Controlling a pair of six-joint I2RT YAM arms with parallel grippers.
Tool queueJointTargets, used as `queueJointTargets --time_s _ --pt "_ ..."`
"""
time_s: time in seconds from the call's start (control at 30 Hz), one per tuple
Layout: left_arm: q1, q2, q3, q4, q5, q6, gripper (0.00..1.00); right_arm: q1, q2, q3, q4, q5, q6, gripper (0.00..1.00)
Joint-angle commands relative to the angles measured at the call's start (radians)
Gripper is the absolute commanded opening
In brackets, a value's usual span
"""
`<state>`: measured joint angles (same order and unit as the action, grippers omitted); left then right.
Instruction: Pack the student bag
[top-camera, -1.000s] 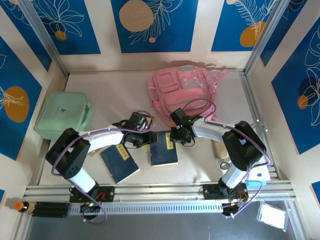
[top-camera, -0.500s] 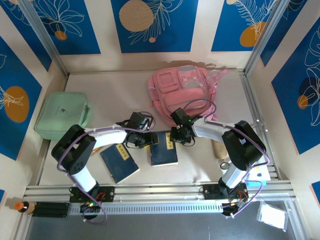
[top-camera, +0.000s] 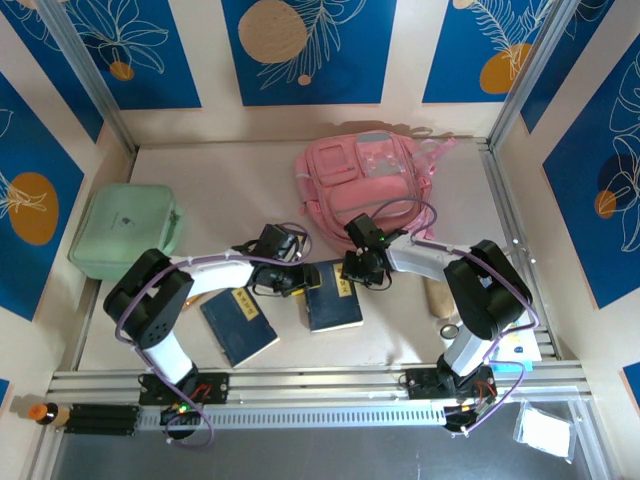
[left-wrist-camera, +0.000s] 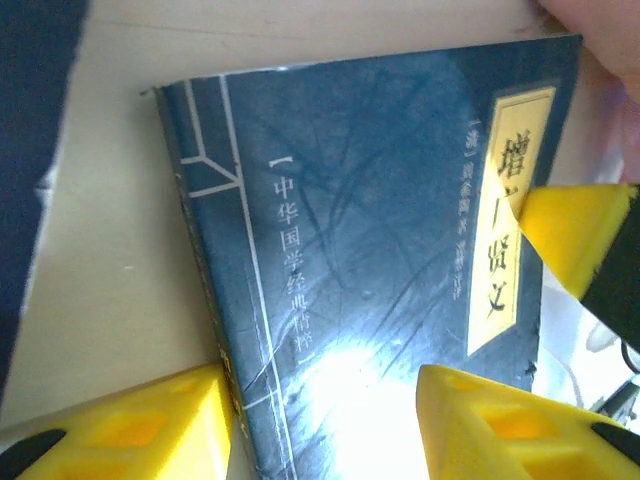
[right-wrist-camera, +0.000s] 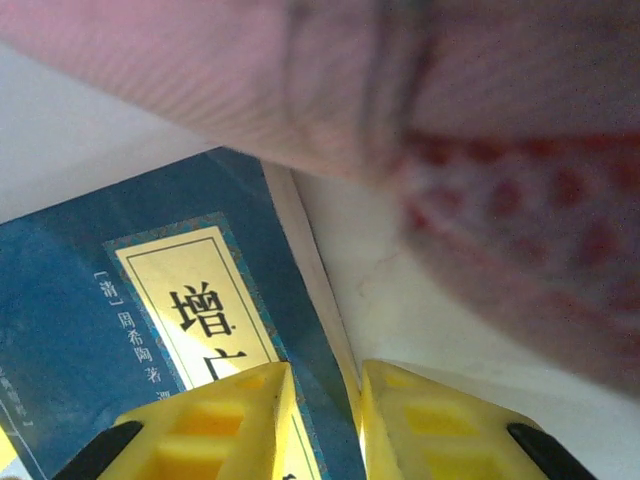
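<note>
The pink student bag (top-camera: 365, 180) lies at the back of the table, and its fabric hangs blurred over the right wrist view (right-wrist-camera: 450, 110). Just in front of it lies a dark blue book (top-camera: 333, 300) with a yellow title label (left-wrist-camera: 370, 230) (right-wrist-camera: 90, 300). My right gripper (top-camera: 358, 272) (right-wrist-camera: 325, 375) is shut on the book's far right edge, close under the bag. My left gripper (top-camera: 297, 281) (left-wrist-camera: 320, 385) is open at the book's spine side, one finger (left-wrist-camera: 130, 425) against the spine, the other over the cover. A right finger (left-wrist-camera: 575, 235) rests on the label.
A second dark blue book (top-camera: 238, 325) lies to the left near the front edge. A mint-green case (top-camera: 125, 232) sits at the far left. A tan object (top-camera: 438, 297) and a small ring (top-camera: 450, 328) lie at the right, beside the metal rail.
My left gripper slid right to the book's spine. The book shifted slightly right and turned a little, with the right gripper still on its edge.
</note>
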<state>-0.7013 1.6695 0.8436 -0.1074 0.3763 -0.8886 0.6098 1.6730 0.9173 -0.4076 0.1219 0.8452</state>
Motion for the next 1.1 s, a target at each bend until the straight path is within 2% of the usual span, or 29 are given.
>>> queueJointTargets --time_s 0.0,0.17,0.33,0.43,0.67,0.83,0.9,0.97,1.07 --pt "-0.01 -0.092 0.003 0.147 0.123 0.062 0.5 0.007 0.015 -0.041 0.013 -0.075 0.046 0.26" --pt "-0.004 -0.144 -0.018 0.168 0.118 0.07 0.49 -0.002 -0.005 -0.034 0.019 -0.09 0.058 0.26" --pt "0.021 -0.157 -0.056 0.166 0.059 0.05 0.43 0.012 0.001 -0.022 0.076 -0.158 0.01 0.26" --pt "0.043 -0.163 -0.083 0.195 0.063 0.034 0.42 0.027 0.014 -0.005 0.068 -0.154 0.001 0.26" --pt "0.068 -0.167 -0.084 0.148 0.036 0.039 0.36 0.02 0.034 -0.008 0.066 -0.147 0.035 0.25" --pt "0.084 -0.171 -0.089 0.143 0.032 0.033 0.29 0.016 0.019 -0.022 0.071 -0.136 0.033 0.26" --pt "0.089 -0.171 -0.087 0.138 0.03 0.031 0.26 0.016 -0.001 -0.034 0.089 -0.127 0.031 0.28" --pt "0.102 -0.178 -0.084 0.123 0.03 0.031 0.19 0.013 -0.032 -0.048 0.105 -0.118 0.029 0.33" --pt "0.142 -0.2 -0.08 0.101 0.042 0.034 0.09 0.0 -0.093 -0.055 0.121 -0.099 0.011 0.44"
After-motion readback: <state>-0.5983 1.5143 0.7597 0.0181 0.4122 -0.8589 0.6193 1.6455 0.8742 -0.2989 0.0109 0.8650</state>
